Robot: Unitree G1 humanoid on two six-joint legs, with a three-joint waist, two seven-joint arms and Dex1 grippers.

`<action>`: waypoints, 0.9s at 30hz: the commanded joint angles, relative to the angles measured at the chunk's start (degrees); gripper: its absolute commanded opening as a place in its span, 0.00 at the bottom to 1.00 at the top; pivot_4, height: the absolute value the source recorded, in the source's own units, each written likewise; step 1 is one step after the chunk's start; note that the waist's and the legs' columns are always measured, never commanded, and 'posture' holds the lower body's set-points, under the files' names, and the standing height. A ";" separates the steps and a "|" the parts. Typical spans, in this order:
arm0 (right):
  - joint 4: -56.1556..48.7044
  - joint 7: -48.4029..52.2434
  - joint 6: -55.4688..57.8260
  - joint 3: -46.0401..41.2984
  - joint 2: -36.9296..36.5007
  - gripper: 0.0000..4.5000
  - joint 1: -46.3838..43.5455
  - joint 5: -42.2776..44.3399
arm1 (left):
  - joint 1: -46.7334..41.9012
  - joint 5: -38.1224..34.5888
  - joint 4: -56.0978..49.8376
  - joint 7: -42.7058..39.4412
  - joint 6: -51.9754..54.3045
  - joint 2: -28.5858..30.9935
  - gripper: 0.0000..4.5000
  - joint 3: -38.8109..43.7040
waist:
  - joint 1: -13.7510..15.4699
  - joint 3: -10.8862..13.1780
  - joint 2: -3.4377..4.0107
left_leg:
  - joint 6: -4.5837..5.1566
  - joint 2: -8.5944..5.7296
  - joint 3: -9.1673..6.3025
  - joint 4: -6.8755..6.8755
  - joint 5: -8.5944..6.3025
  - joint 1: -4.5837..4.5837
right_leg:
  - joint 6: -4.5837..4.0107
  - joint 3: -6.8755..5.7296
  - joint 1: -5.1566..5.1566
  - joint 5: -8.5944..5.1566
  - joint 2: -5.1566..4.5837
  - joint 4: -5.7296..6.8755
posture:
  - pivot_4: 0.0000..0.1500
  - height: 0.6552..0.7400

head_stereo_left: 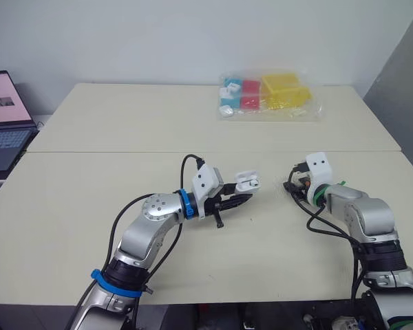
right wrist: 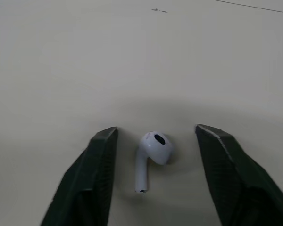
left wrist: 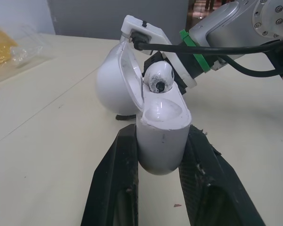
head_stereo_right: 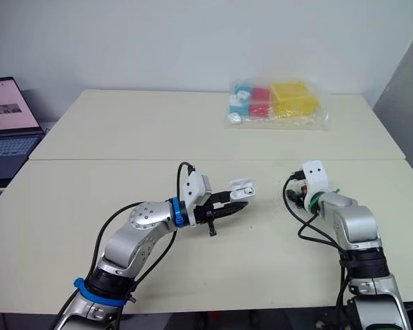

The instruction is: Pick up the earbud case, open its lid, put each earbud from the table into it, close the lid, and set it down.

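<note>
My left gripper (head_stereo_left: 242,199) is shut on the white earbud case (left wrist: 161,136), holding it above the table with its lid (left wrist: 118,80) swung open. One white earbud (left wrist: 159,78) sits in a socket of the case. A second white earbud (right wrist: 152,155) lies flat on the table between the fingers (right wrist: 94,174) of my right gripper (right wrist: 155,136), which is open and straddles it without touching. In the head views the right gripper (head_stereo_left: 293,185) points down at the table, a little to the right of the case (head_stereo_left: 246,182).
A clear bag (head_stereo_left: 268,96) of red, yellow and blue blocks lies at the far side of the beige table (head_stereo_left: 89,199). An open laptop (head_stereo_left: 3,124) stands off the table's left edge. A seam (head_stereo_left: 124,152) joins two tabletops.
</note>
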 commanded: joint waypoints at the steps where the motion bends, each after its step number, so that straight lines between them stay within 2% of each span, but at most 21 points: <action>1: -1.54 0.39 1.42 -0.69 -0.34 0.27 0.85 -0.12 | -0.29 -0.18 -1.96 -0.07 -1.08 -0.13 0.17 0.12 | 0.03 0.00 0.00 | 0.00 -0.01 0.00 0.00 0.00 0.00 | 0.00 0.00 0.00 0.00 -0.01 0.00 | 1.00 1.00; 3: -2.14 0.87 1.79 -0.74 -0.59 0.12 0.89 0.00 | -0.34 -0.13 -1.91 -0.09 -1.11 -0.12 0.17 0.10 | 0.12 0.00 0.00 | 0.00 -0.02 -0.01 0.01 0.00 0.00 | 0.00 0.00 0.01 0.00 -0.02 0.00 | 1.00 1.00; 4: -2.56 1.28 1.88 -0.96 -0.89 0.10 0.84 0.16 | -0.31 -0.14 -1.97 -0.09 -1.08 -0.10 0.17 0.10 | 0.12 0.00 0.00 | 0.00 -0.02 -0.01 0.01 0.00 0.00 | 0.00 -0.01 0.01 0.00 -0.02 0.00 | 1.00 1.00; 11: -5.38 5.66 2.44 -1.60 -3.88 0.10 0.63 1.68 | -0.16 -0.08 -2.11 -0.09 -1.08 0.04 0.17 0.12 | 0.11 0.00 0.00 | 0.00 -0.02 0.00 -0.02 0.00 -0.02 | 0.00 -0.01 0.00 0.00 -0.02 -0.03 | 1.00 1.00; 14: -9.51 13.50 0.37 0.30 -9.23 0.10 2.54 3.92 | -0.02 -0.07 -2.30 -0.19 -1.03 0.29 0.17 0.10 | 0.08 0.01 0.01 | 0.00 -0.02 0.00 -0.02 0.00 -0.02 | 0.00 -0.01 -0.01 0.00 -0.02 -0.03 | 1.00 1.00; 17: -12.78 21.05 -4.23 2.30 -14.54 0.10 5.24 4.86 | 0.07 -0.13 -2.46 -0.28 -1.03 0.58 0.17 0.05 | 0.08 0.02 -0.01 | 0.00 -0.02 -0.04 -0.03 0.00 -0.02 | 0.00 -0.05 0.01 -0.01 -0.02 -0.07 | 1.00 1.00; 19: -13.85 30.36 -12.45 3.77 -20.87 0.10 9.03 4.32 | 0.27 -0.23 -2.84 -0.33 -0.82 0.93 0.17 0.05 | 0.09 0.02 0.00 | 0.01 -0.02 -0.05 -0.02 -0.01 -0.02 | 0.00 -0.06 0.00 -0.01 -0.01 -0.08 | 1.00 1.00; 23: -12.29 45.64 -27.21 3.28 -28.47 0.10 15.33 4.83 | 1.21 -0.51 -4.25 -0.36 -0.19 1.82 0.17 0.09 | 0.10 0.03 -0.01 | 0.01 -0.03 -0.04 -0.04 -0.01 -0.01 | -0.01 -0.11 0.01 -0.01 -0.01 -0.12 | 1.00 1.00; 27: -8.76 52.86 -35.71 5.16 -33.49 0.10 16.95 1.44 | 2.42 -0.86 -5.96 -0.12 0.70 2.66 0.17 0.10 | -0.19 0.04 -0.04 | 0.00 -0.02 0.04 -0.02 -0.01 0.05 | 0.01 -0.11 0.02 0.00 -0.01 -0.12 | 1.00 1.00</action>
